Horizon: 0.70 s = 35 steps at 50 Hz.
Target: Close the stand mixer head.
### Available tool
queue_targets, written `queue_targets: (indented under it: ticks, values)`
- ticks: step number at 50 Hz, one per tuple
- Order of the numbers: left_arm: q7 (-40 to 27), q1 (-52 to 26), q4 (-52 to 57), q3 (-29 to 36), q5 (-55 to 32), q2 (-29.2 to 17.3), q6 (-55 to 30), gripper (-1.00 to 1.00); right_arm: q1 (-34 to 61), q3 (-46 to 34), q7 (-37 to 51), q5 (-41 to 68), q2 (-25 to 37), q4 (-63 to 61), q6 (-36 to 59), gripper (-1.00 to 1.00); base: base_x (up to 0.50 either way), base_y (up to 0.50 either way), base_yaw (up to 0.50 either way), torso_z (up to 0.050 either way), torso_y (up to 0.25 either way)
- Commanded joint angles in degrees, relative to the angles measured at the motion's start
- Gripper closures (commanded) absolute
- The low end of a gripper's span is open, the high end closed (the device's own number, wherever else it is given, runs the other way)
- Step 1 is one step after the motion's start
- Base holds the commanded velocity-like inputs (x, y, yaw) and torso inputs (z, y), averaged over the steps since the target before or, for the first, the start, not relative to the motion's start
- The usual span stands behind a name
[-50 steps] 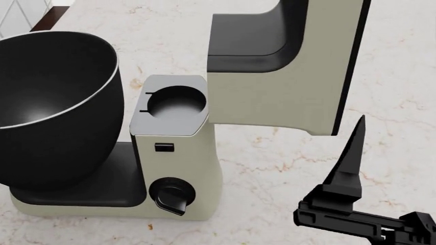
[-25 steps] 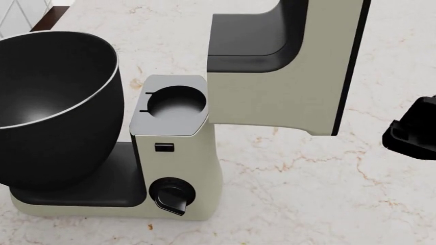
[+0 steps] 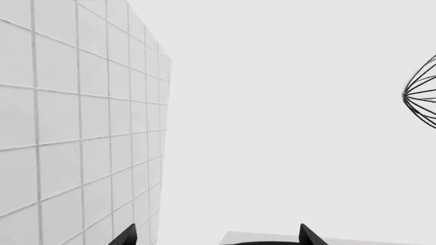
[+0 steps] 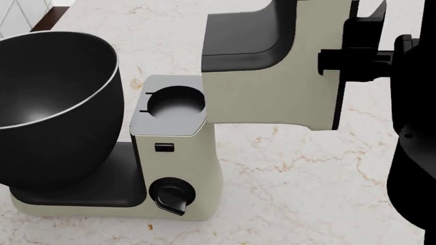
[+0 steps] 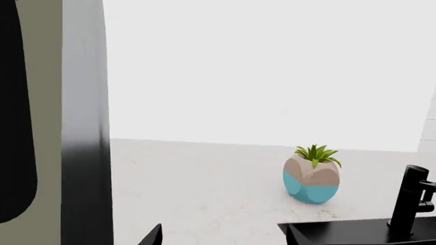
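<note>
The stand mixer head [image 4: 272,81] is cream with a black underside panel and black edge trim, tilted up above the base column [image 4: 178,153]. My right gripper [image 4: 358,48] is right beside the head's black rear edge; I cannot tell whether it touches. In the right wrist view the gripper [image 5: 223,236] is open and empty, with the head's cream side [image 5: 41,102] and black trim [image 5: 85,153] close alongside. My left gripper [image 3: 216,237] is open and empty, facing a tiled wall; it is out of the head view.
The large black mixing bowl [image 4: 54,102] sits on the mixer's base at the left. A black dial [image 4: 170,196] is on the column. A potted plant [image 5: 311,176] and black faucet [image 5: 409,199] stand beyond. A wire whisk [image 3: 424,92] shows at the edge of the left wrist view.
My right arm has risen from the lower right up to the mixer head's rear edge. The head has shifted slightly to the left.
</note>
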Motion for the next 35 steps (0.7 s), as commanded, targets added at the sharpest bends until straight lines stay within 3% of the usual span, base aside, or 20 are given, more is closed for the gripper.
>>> queue_targets:
  ticks: [1, 9, 16, 35]
  values:
    - [2.81, 0.07, 1.90, -1.83, -1.20, 0.27, -1.96, -1.00, 10.18, -11.87, -8.95, -0.71, -5.35, 9.23, 2.17, -1.00, 0.01, 0.00, 0.01, 0.000, 0.000]
    - [2.76, -0.22, 2.01, -2.94, -2.74, -0.02, -2.30, -1.00, 12.79, -16.50, -14.60, 0.25, -8.17, 12.14, -0.29, -1.00, 0.01, 0.00, 0.01, 0.000, 0.000]
    - [4.03, 1.38, 2.63, -3.95, -4.07, -0.05, 0.18, -1.00, 15.54, -25.22, -16.54, -2.41, -14.90, 17.32, -1.99, -1.00, 0.01, 0.00, 0.01, 0.000, 0.000]
    - [6.76, 4.46, 7.61, -8.18, -10.47, -1.42, 3.49, -1.00, 18.47, -58.90, -27.64, -7.57, -29.40, 39.21, -3.41, -1.00, 0.00, 0.00, 0.00, 0.000, 0.000]
